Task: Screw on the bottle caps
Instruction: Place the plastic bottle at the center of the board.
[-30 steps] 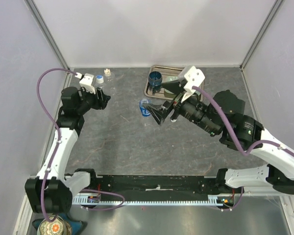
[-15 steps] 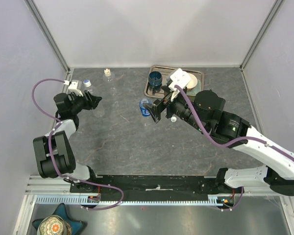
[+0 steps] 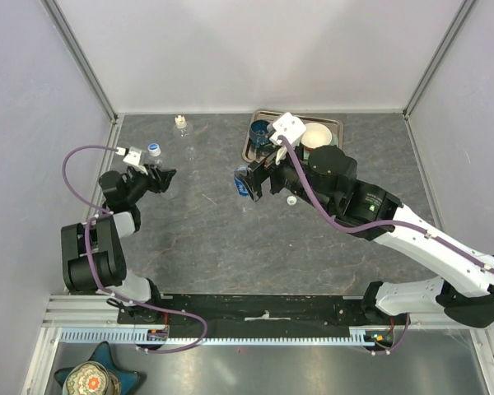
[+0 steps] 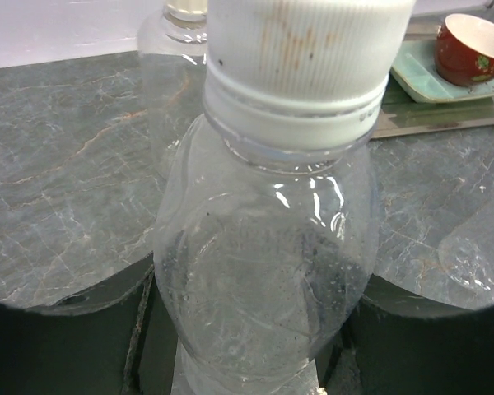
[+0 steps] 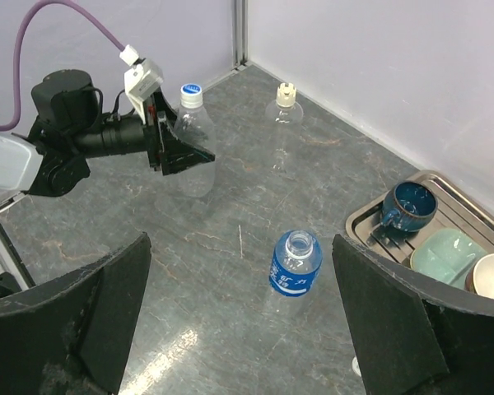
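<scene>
Left jaws grip capped bottle (image 4: 263, 271); right jaws wide near blue-label bottle (image 5: 295, 267)

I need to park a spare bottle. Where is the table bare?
Bare stone lies in front, between the blue-label bottle and the base rail, and between that bottle and the capped bottle in the left gripper. Crowded: the back right, with the tray, and around the loose cap beside the right arm.

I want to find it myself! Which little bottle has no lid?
On the grey marbled table, find the metal tray at the far side. Just in front of its left corner stands a small clear plastic bottle. Only it has a blue label and an open neck; the two other bottles are plain and capped.
</scene>
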Motion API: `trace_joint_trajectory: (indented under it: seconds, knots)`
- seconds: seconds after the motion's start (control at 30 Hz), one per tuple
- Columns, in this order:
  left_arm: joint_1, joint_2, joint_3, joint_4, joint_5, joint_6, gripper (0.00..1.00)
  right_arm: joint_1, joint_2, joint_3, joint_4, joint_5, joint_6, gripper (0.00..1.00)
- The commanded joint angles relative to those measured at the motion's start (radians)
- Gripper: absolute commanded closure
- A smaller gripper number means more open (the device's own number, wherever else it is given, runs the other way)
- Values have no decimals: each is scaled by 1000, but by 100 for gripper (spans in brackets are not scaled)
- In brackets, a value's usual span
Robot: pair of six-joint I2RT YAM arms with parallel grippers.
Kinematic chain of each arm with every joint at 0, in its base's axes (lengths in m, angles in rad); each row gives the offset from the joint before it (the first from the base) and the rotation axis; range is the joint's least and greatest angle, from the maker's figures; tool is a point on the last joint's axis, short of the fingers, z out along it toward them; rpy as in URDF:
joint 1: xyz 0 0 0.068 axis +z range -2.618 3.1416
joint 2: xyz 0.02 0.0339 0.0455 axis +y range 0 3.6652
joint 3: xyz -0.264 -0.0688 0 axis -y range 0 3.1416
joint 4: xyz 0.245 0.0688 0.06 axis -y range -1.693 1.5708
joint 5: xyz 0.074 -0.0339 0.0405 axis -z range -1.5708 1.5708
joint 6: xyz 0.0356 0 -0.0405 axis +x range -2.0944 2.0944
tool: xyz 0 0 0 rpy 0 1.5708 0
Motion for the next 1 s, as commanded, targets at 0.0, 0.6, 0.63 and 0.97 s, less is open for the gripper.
trace_joint_trajectory:
  seconds: [0.0,0.6,0.63,0.97]
  knots:
    - [-34,-56,-41,106,-38,111,76,-13,-12,-3,59,-23,26,2]
    - [94,-256,-49,-296,-115,218,77,-23,-72,-75,110,-75,86,2]
    - [129,-237,-46,-260,-86,184,76,-23,-76,-89,114,-76,88,2]
    - [231,-76,37,-223,22,242,71,-24,-92,-137,149,-90,103,2]
